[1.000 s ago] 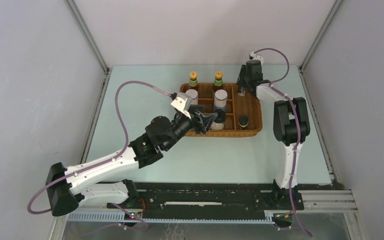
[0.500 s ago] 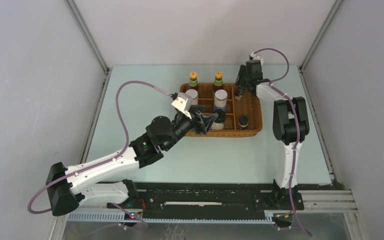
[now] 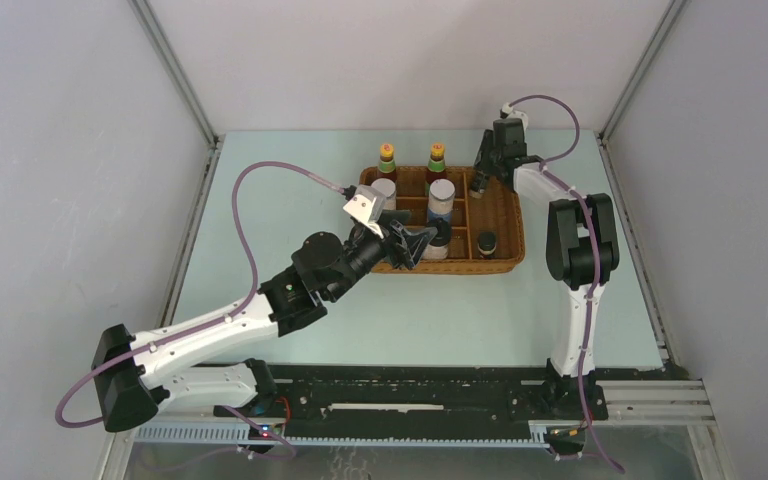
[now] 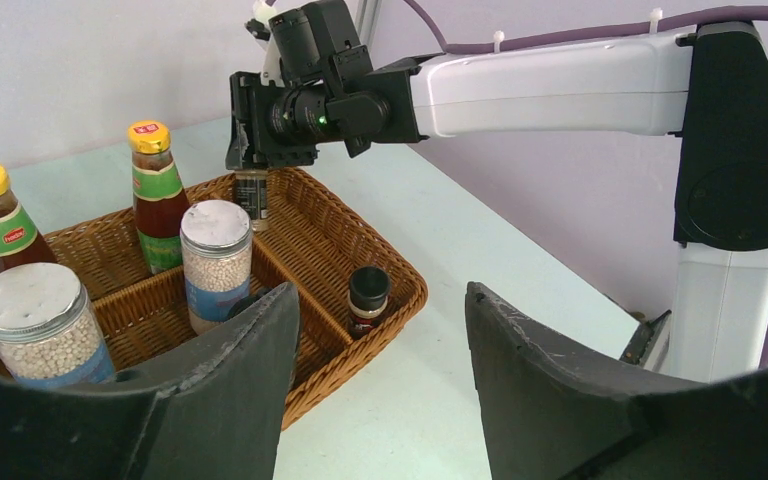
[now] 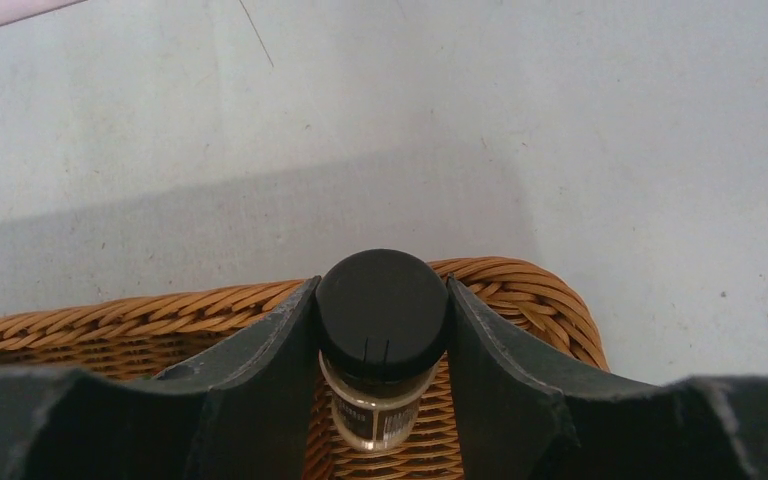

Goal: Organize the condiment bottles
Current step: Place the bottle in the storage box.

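Observation:
My right gripper (image 5: 382, 300) is half open around the black cap of a tiny dark bottle (image 5: 380, 400), upright in the far right corner of the wicker tray (image 5: 520, 285). It also shows in the top view (image 3: 480, 181) and the left wrist view (image 4: 251, 196). My left gripper (image 4: 380, 310) is open and empty at the tray's near edge (image 3: 415, 243). Two yellow-capped sauce bottles (image 3: 387, 157) (image 3: 437, 157), two silver-topped shakers (image 3: 384, 190) (image 3: 442, 196), a second tiny dark bottle (image 3: 486, 242) and a white black-capped bottle (image 3: 438, 243) stand in the tray. The other white bottle is hidden.
The wicker tray (image 3: 508, 225) sits at the middle back of the pale green table. Grey walls close in the left, right and far sides. The right arm's upright link (image 3: 580, 245) stands just right of the tray.
My right gripper has stayed at the tray's far corner with the tiny bottle between its fingers. The left arm has barely moved.

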Motion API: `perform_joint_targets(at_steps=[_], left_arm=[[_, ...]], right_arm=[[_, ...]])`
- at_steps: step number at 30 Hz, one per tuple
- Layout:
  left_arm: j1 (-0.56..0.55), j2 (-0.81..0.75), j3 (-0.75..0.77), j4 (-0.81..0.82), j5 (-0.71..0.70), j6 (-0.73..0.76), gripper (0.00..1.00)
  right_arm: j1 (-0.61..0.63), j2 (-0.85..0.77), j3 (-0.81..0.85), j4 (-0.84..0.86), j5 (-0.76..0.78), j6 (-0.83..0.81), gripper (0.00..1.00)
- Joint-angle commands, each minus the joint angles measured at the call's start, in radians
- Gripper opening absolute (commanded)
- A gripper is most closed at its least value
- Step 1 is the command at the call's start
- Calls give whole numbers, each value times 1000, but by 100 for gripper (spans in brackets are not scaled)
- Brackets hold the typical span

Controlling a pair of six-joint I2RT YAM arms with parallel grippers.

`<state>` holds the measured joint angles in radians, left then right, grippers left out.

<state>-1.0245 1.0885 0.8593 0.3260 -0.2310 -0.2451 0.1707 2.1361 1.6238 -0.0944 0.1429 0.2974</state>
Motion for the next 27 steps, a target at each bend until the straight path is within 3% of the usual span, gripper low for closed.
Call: perform_joint_targets(at_steps=[1, 11, 27], left_arm=[[4, 1, 26, 18, 17, -4, 67], [4, 1, 26, 20, 25, -18, 66], [4, -13, 10, 33, 34, -47, 66]], right_arm=[[-7, 1, 72, -4, 5, 10, 55], [-8, -11, 86, -21, 9, 2, 57], [-4, -63, 25, 1, 7, -8, 47]])
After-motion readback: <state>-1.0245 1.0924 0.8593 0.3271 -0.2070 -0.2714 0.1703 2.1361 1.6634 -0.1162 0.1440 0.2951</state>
